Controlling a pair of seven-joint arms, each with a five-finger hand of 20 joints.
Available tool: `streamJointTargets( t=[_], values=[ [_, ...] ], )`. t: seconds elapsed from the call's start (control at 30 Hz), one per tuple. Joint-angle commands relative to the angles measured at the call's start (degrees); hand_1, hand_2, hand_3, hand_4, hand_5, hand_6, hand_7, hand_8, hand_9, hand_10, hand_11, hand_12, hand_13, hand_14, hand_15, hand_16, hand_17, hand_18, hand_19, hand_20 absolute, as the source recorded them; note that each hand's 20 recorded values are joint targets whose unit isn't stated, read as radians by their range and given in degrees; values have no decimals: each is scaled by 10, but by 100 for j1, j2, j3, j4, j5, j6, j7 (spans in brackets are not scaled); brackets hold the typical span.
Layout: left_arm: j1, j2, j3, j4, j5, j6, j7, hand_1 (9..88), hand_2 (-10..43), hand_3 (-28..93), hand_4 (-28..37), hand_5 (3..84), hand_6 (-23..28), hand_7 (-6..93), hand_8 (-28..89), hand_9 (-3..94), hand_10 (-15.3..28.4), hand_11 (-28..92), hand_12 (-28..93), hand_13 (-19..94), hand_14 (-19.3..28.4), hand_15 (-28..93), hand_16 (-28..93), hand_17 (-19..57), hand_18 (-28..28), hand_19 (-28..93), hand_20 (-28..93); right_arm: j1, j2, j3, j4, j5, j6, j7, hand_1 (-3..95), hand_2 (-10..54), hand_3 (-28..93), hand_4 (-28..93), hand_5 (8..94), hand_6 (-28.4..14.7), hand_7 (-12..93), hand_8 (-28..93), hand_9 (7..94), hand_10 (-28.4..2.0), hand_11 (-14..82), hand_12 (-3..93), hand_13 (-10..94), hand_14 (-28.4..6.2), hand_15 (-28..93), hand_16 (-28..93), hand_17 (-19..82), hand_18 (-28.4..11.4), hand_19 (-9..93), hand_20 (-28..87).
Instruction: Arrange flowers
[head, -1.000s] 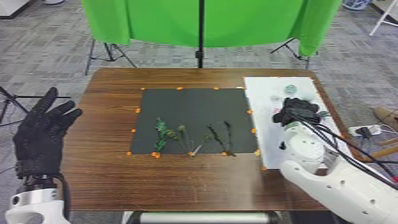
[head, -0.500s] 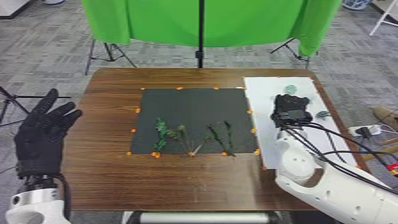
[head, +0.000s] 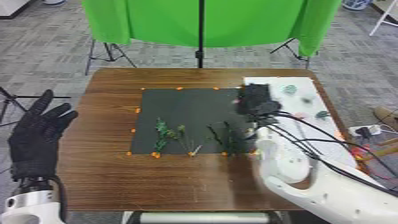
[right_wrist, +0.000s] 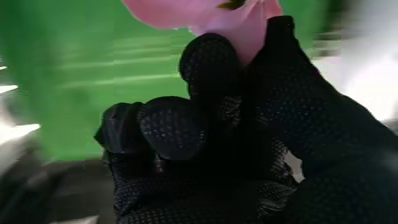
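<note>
For the flower-placing step, the right hand (right_wrist: 169, 127) pinches a pink flower (right_wrist: 169, 11) near the black mat's (head: 191, 107) far right corner, probably to be lowered by the leafy stems (head: 162, 132); left hand (head: 37, 137) relaxed.

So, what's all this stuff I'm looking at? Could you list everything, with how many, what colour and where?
Pink flower: one, pink, pinched in the right robot hand
Cut stems: several, green, on the mat's near half
Small leafy-looking pieces: about three, mostly green, on the white sheet
Mat: one, black, mid-table
Sheet: one, white, table's right side
Markers: many, orange, mostly around the mat
Table: one, brown wood
Backdrop: one, green, beyond the table
Pole: one, black, at the backdrop
Floor: grey
Left robot hand: one, black glove, left of the mat
Robot arms: two, white, from the bottom edge
</note>
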Motion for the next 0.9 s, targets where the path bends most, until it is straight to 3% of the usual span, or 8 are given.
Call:
streamJointTargets(
  t=[0.03,0.1,0.17,0.23,0.27,0.37,0.47,0.9],
  values=[
    [-143,87,-104,-33,73,60,-169,206,90,752,-283,345,75,101,-75,333,191,297,148,227,244,559,-62,-94,210,446,305,355,-2795,-34,800,-299,-713,-1356,548,-95,711,-283,896,-1,170,45,775,-99,494,350,691,-93,848,189,327,-226,932,528],
    [-359,193,10,37,67,50,-168,206,90,751,-283,345,75,101,-75,334,191,297,148,227,244,559,-62,-94,210,445,305,727,-2917,-487,1024,-77,-561,-1381,544,-95,711,-283,894,2,171,43,773,-98,496,350,688,-93,848,189,324,-225,932,526],
    [-408,199,17,56,54,23,-188,206,90,751,-283,345,75,101,-75,334,191,297,148,227,243,560,-62,-94,210,445,305,897,-3061,-755,1279,-411,-668,-1571,542,-95,708,-283,890,5,174,41,769,-97,505,342,686,-95,848,188,320,-224,932,521],
    [-641,346,152,118,-13,49,-115,207,90,750,-283,345,75,101,-75,333,191,297,148,227,244,560,-62,-94,210,445,305,1213,-3045,-1166,1310,-148,-626,-1313,537,-95,703,-283,886,11,176,34,765,-96,518,332,681,-95,848,188,317,-223,932,516],
    [-806,410,227,189,-133,-88,-51,207,90,750,-283,345,75,101,-75,334,191,297,148,227,244,560,-62,-94,210,446,306,1460,-3001,-1484,1303,51,-550,-1077,536,-95,703,-283,885,13,176,32,763,-96,519,332,679,-95,849,188,316,-223,932,516],
    [-871,480,260,195,-452,-161,110,207,90,750,-283,346,75,101,-75,334,191,297,148,228,244,561,-61,-93,210,447,307,1414,-3087,-1578,1515,-169,-724,-1192,533,-95,698,-283,880,23,175,24,760,-94,525,329,669,-96,851,188,307,-221,932,511],
    [-934,446,294,223,-320,-144,71,206,91,751,-283,348,76,102,-75,334,191,296,147,230,245,563,-61,-93,209,449,308,1212,-3105,-1518,1641,-287,-926,-1244,534,-95,681,-283,873,31,175,7,755,-94,542,315,665,-97,853,185,302,-220,932,503],
    [-953,540,382,274,-431,-219,181,208,91,751,-283,350,78,102,-76,336,192,297,148,230,246,569,-65,-92,210,450,313,528,-3231,-686,1704,-1008,-1779,-1871,483,-95,634,-283,797,39,149,-30,698,-110,604,250,618,-112,875,172,258,-219,932,484]
  ],
)
